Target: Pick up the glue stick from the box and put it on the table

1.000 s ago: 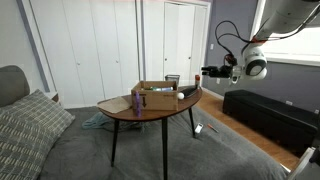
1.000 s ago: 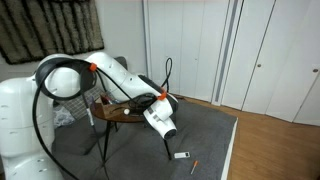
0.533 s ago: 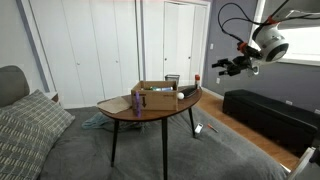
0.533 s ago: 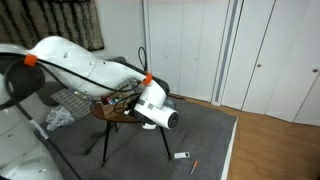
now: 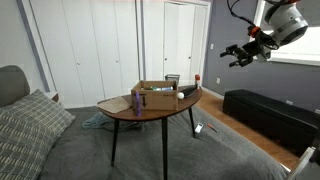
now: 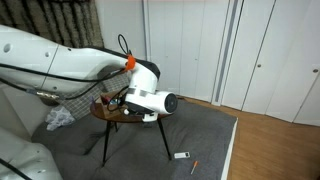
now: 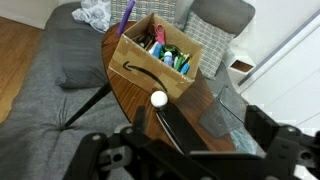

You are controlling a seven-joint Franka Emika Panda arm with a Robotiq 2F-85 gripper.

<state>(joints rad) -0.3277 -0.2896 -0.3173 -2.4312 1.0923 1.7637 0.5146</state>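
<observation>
The tan cardboard box [image 5: 154, 96] stands on the dark brown round table [image 5: 150, 113]. In the wrist view the box [image 7: 150, 62] is open, with several coloured items [image 7: 170, 52] inside. I cannot tell which of them is the glue stick. A purple stick [image 7: 125, 16] stands at the box's front left corner. My gripper [image 5: 240, 53] hangs high in the air, well away from the table, open and empty. Its fingers [image 7: 210, 130] frame the table edge in the wrist view. In an exterior view my arm [image 6: 150, 100] hides most of the table [image 6: 108, 112].
A white ball on a black handle [image 7: 157, 98] and a black mesh cup [image 7: 215, 105] lie on the table beside the box. A long black bench [image 5: 270, 112] stands at the right. A grey couch with a pillow [image 5: 25, 125] is at the left. Small items [image 6: 181, 155] lie on the carpet.
My gripper has risen and swung away from the table's edge, from box height to well above it. The box and the things on the table have not moved.
</observation>
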